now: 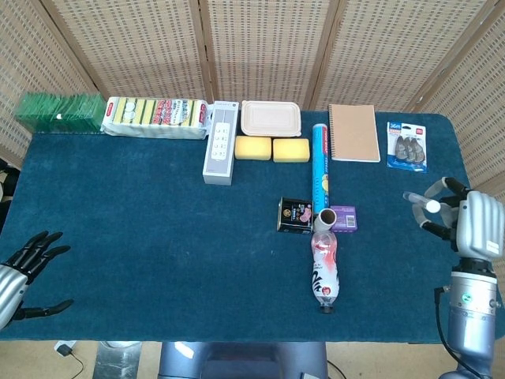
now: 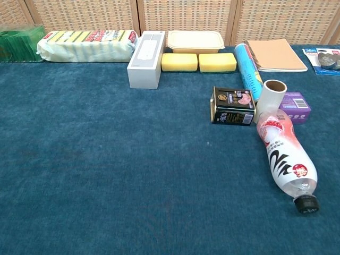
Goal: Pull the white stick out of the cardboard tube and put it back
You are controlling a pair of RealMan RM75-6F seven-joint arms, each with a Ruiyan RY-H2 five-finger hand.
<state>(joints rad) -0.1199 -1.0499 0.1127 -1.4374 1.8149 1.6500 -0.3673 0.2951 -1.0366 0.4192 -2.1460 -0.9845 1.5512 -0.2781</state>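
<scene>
Cardboard tube (image 2: 272,95) stands upright mid-right on the blue worktop (image 1: 158,237), open end up. It sits just behind the base of a clear plastic bottle (image 2: 284,159) lying on its side w/ black cap toward the near edge, and looks to be touching it. In the head view the tube's mouth reads dark; the white stick isn't inside, it's visible in the right hand.

Black tin (image 2: 232,106) just left of the tube, small purple box (image 2: 295,107) just right. Long blue roll (image 1: 320,164) runs back from the tube toward the far edge.

Right hand (image 1: 461,221) hovers at the worktop's right edge, well apart from the tube, fingers (image 1: 430,207) curled partway and apart, gripping the white stick. Left hand (image 1: 24,272) low at the near-left corner, dark fingers spread wide, empty. Neither hand shows in the chest view.

Back row, L to R: green pack (image 1: 59,112), sponge pack (image 1: 156,117), white power strip (image 1: 220,142), beige lidded container (image 1: 271,118) w/ 2 yellow sponges (image 1: 271,149) in front, spiral notebook (image 1: 353,133), blister pack (image 1: 405,146) at far right.
</scene>
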